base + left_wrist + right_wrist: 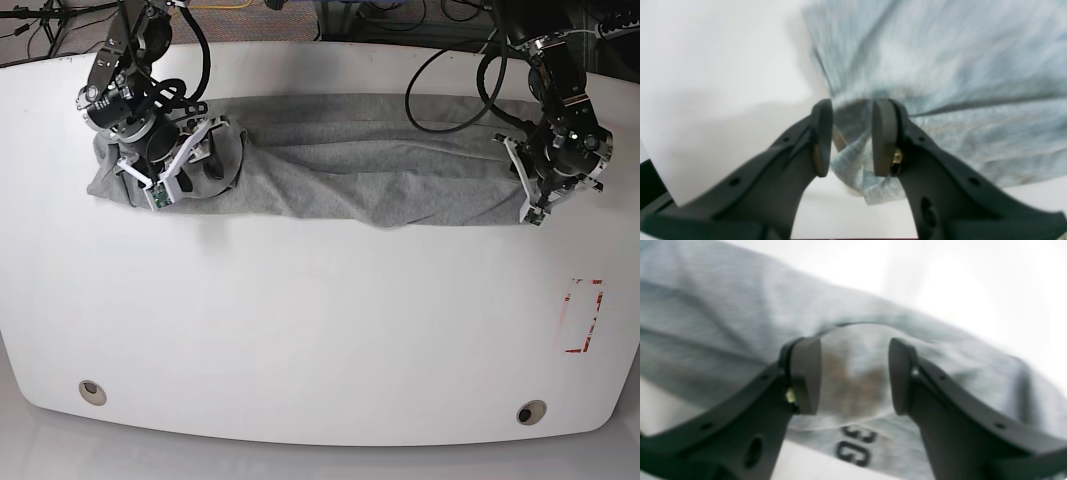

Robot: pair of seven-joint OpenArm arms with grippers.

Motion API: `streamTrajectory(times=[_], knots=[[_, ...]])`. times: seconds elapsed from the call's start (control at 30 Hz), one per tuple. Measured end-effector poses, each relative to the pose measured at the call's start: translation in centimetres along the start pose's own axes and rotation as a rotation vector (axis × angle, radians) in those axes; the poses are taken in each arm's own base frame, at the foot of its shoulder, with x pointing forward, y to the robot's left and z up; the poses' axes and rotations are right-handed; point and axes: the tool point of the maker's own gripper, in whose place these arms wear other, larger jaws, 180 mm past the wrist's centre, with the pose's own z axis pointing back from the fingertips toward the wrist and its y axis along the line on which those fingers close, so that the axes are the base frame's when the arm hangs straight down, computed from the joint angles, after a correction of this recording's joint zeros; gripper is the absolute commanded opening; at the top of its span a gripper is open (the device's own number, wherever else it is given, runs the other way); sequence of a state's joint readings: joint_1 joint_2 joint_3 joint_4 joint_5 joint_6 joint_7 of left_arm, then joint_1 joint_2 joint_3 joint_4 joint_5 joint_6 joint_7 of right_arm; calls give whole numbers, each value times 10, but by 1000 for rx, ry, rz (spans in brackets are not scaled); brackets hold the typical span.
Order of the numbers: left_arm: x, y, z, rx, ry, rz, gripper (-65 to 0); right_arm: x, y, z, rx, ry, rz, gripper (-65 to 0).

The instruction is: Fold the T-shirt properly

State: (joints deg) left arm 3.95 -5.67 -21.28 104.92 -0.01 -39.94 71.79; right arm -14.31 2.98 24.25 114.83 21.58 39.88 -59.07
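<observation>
My left tool (852,140) sits at one end of the T-shirt (340,165), its two pads a little apart with a bunched corner of the grey cloth lying between them. The cloth touches the inner face of one pad (882,140), but I cannot tell whether the pads are truly pinching it or only straddling it. Ahead of this tool the shirt fans out in blurred folds, and to the side of it and beneath it lies the bare white table (706,66).

My right tool (855,376) stands over the other end of the shirt with its pads spread and clear space between them. Through that gap I see grey fabric with a raised curved edge, and nothing is gripped there. Just below the gap, nearer to me, black block lettering (855,445) shows on the cloth.

From the base view the shirt lies as a long, rumpled band stretched between my two tools on the far part of the table, with wrinkles running along its length. On the near side of my left tool, well apart from it, a red outlined mark (583,315) sits on the table.
</observation>
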Motion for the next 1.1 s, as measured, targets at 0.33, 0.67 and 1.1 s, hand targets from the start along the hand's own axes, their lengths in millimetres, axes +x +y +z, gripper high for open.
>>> streamTrajectory(times=[0.33, 0.67, 1.1], knots=[[-27, -20, -21, -66, 33, -6, -478, -35, 13, -6, 46, 47, -57, -514], [-40, -11, -27, -71, 33, -19, -478, -75, 6, -31, 105, 94, -174, -542], [-22, 2, -38, -87, -9, 4, -472, -59, -23, -51, 123, -25, -232, -547]])
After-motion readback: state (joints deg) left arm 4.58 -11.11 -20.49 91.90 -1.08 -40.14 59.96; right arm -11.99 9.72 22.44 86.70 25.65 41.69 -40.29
